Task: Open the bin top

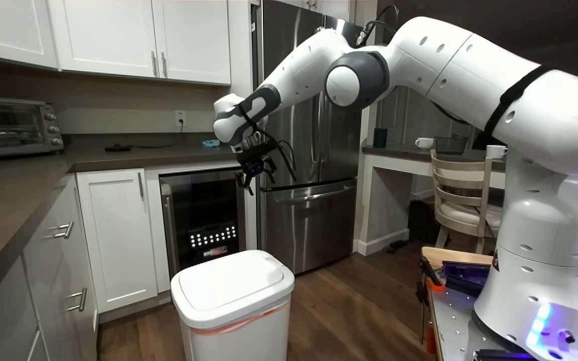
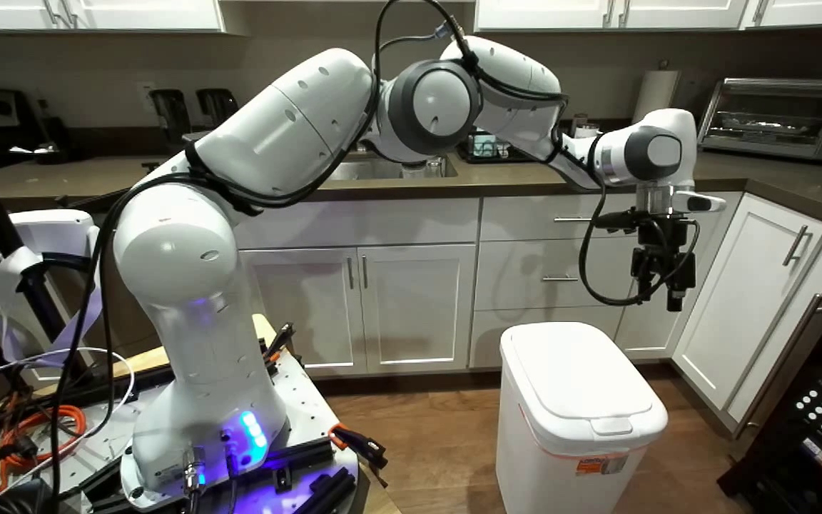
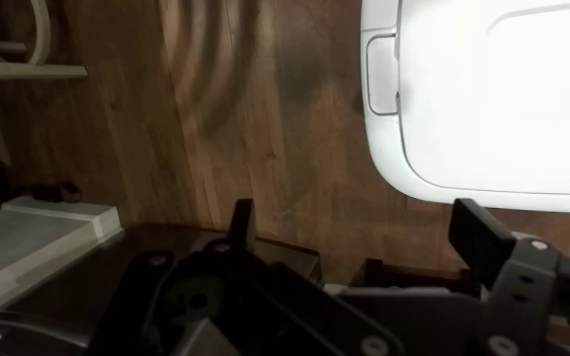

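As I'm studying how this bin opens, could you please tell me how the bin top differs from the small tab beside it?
The bin top is a broad panel; the tab is a small piece set into the rim at one end. The bin top bears a moulded outline; the tab looks plain. In the wrist view, the bin top looks bright white, the tab slightly greyer. Both are pale, with rounded corners.
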Robot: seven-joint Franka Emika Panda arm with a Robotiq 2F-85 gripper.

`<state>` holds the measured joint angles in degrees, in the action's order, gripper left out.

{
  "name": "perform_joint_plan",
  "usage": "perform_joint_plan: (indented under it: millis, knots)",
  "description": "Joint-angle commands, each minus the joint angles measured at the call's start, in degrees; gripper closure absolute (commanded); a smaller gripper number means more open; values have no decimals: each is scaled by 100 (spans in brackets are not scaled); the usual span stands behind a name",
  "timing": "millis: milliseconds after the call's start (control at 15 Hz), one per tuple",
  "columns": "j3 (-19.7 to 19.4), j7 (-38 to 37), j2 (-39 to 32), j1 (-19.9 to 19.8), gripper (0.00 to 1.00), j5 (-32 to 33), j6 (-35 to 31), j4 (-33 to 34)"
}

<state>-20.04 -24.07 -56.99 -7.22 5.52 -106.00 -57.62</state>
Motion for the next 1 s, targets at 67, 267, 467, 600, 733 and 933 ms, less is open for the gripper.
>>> perform_joint_plan:
  millis: [67,267,467,600,733,933]
  knots:
    - [18,-589,-110,-229,0,-299,639,317]
    - [86,-956,65,-306,0,-630,607,-86]
    - [126,-1082,184,-412,0,-1054,338,-564]
    - [151,-734,192,-506,0,-1216,116,-827]
    - [212,-392,150,-660,0,-1308,-66,-983]
    - [160,-390,-42,-653,0,-1208,-53,-836]
